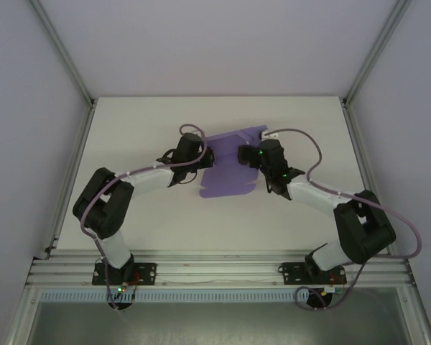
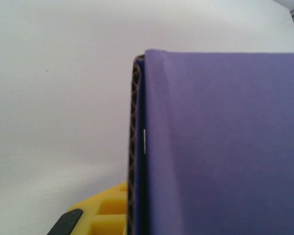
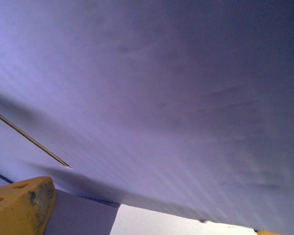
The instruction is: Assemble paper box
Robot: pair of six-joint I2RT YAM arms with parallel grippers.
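One paper box (image 1: 228, 172), a partly folded purple sheet, is laid on the table (image 1: 129, 136) between both end effectors. Left end effector (image 1: 203, 159) is clenched on the sheet's edge; right end effector (image 1: 250, 157) is spread wide over the opposite side. Judged light, thin, bendable, easily creased; best held at edges beside folds.

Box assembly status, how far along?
Done: little; the paper box is partly folded. In hand: left gripper shut on its left edge, where one fold stands up. Right gripper open over the sheet. Left: remaining flaps, closing.
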